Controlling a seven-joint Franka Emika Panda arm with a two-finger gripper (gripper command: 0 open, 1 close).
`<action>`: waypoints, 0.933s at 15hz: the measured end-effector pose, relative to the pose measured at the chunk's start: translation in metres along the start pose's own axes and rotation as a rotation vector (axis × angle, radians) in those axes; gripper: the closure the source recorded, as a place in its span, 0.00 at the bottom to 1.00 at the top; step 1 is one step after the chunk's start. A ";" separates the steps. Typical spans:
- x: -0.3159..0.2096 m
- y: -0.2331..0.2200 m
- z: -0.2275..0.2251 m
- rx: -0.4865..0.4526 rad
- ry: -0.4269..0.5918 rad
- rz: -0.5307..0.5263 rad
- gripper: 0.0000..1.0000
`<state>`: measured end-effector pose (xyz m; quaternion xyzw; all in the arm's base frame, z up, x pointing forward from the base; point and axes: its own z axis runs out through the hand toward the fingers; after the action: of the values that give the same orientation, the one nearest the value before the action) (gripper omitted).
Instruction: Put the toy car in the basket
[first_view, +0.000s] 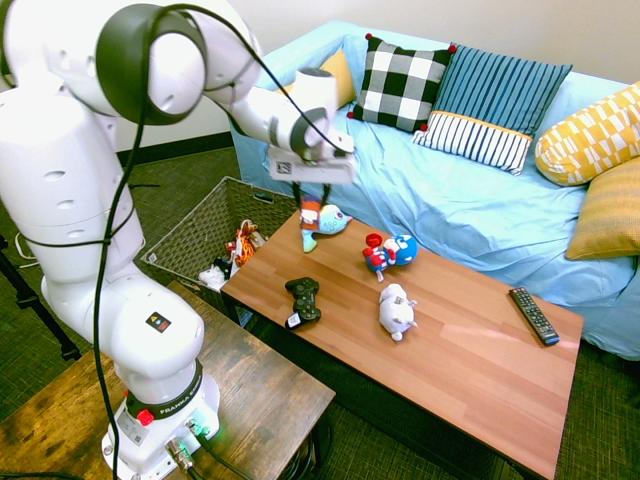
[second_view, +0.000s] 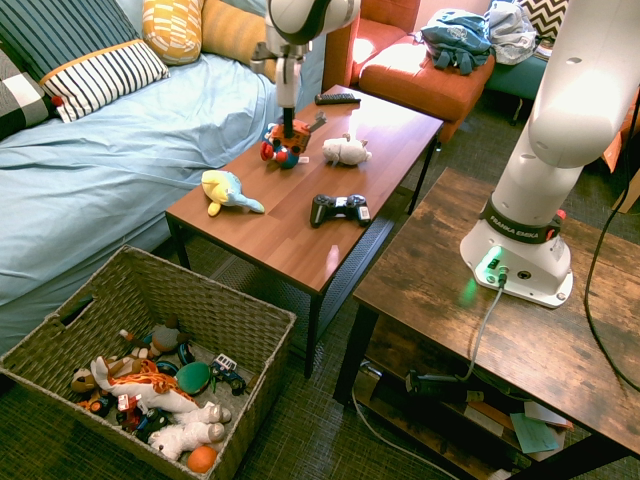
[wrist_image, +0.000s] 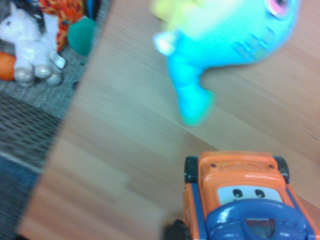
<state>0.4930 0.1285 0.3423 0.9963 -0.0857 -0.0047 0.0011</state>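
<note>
My gripper (first_view: 311, 200) (second_view: 289, 118) is shut on the toy car (first_view: 310, 213) (second_view: 298, 130), a small orange car with blue and white details. The car hangs a little above the wooden coffee table (first_view: 470, 360), near its end towards the basket. In the wrist view the toy car (wrist_image: 240, 195) fills the lower right, with the table top beneath it. The woven wicker basket (first_view: 190, 232) (second_view: 215, 292) stands on the floor just past that table end and holds several toys. Part of the basket (wrist_image: 35, 100) also shows in the wrist view.
On the table lie a blue plush fish (first_view: 333, 219) (second_view: 228, 190) (wrist_image: 225, 40), a red-and-blue plush figure (first_view: 388, 252), a white plush animal (first_view: 397, 310), a black game controller (first_view: 303, 298) and a remote (first_view: 533, 315). A blue-covered sofa (first_view: 470, 200) runs behind.
</note>
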 end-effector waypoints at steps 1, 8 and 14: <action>-0.026 -0.051 -0.020 -0.018 0.007 -0.027 1.00; -0.084 -0.272 0.044 -0.179 -0.074 -0.056 0.00; -0.024 -0.314 0.053 -0.148 -0.128 -0.007 0.00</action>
<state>0.5220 0.4424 0.2883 0.9914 -0.0816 -0.0747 0.0693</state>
